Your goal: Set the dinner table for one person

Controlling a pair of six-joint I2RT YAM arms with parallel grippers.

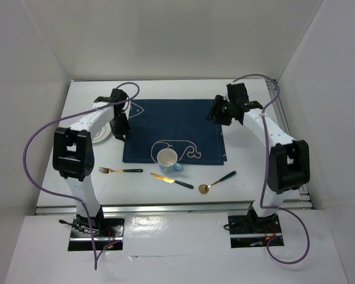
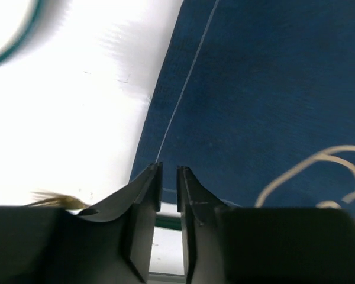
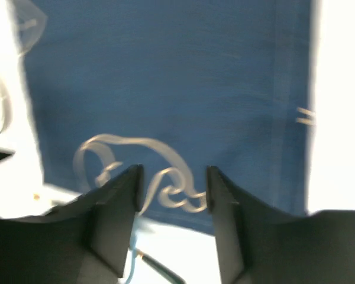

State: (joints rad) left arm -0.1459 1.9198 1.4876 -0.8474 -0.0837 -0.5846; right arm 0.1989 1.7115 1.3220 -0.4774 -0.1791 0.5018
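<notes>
Left gripper [image 2: 168,170] narrowly parted, empty, right gripper [image 3: 173,173] spread, empty, both above placemat [image 1: 177,121] edges, mug [image 1: 167,158] on its near edge, fork [image 1: 119,170], knife [image 1: 171,180], spoon [image 1: 218,181] on dinner table [image 1: 254,160].

Robotics lab — white booth walls [image 1: 177,35], arm bases [image 1: 89,228] bolted down.

Parted jaws hang above the navy placemat [image 3: 183,89], framing its white whale drawing [image 3: 136,157].
</notes>
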